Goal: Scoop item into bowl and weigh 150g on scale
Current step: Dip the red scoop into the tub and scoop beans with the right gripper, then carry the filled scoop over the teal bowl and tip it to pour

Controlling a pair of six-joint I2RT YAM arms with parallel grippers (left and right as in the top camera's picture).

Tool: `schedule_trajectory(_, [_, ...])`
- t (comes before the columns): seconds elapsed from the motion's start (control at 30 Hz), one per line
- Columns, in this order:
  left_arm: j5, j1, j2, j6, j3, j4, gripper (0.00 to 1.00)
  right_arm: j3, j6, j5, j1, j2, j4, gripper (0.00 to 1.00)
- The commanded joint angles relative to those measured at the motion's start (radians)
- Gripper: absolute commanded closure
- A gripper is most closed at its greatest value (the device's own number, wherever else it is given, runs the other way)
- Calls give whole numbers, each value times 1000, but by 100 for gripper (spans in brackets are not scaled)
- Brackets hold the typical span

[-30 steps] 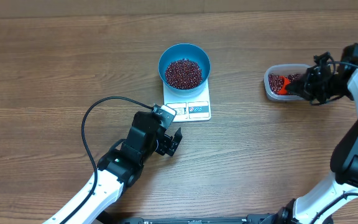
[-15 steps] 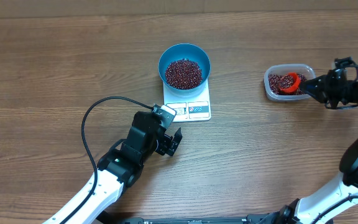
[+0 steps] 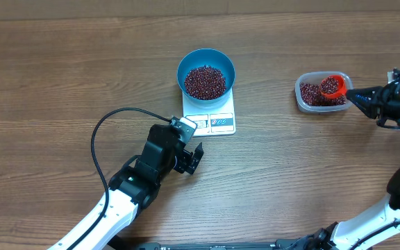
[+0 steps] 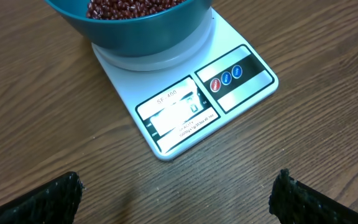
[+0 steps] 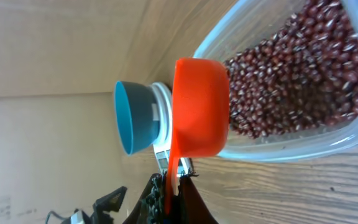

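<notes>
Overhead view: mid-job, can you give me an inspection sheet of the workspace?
Surface: wooden table.
Job's things: blue bowl of beans sits on the scale, display unreadable; clear container of beans at the right; orange scoop over it.
Clutter: nothing seen.
Grippers: left gripper open, empty, near the scale; right gripper shut on the scoop's handle.
Cables: black cable loops over the table behind the left gripper.
Surroundings: nothing seen.

Scale [image 4: 241,93] — panel above the display [image 4: 178,116] reads "SF-400"; the finer print beneath is illegible.
</notes>
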Motion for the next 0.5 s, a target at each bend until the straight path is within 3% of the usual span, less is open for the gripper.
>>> schedule_trajectory(0.0, [-2,-5,8,-14,-5,3,0,-5,-110,-89,-7,3,-33,96])
schedule_trajectory(0.47, [-2,-5,8,-14,-5,3,1,-1,-225,-206,92,2,-137,96])
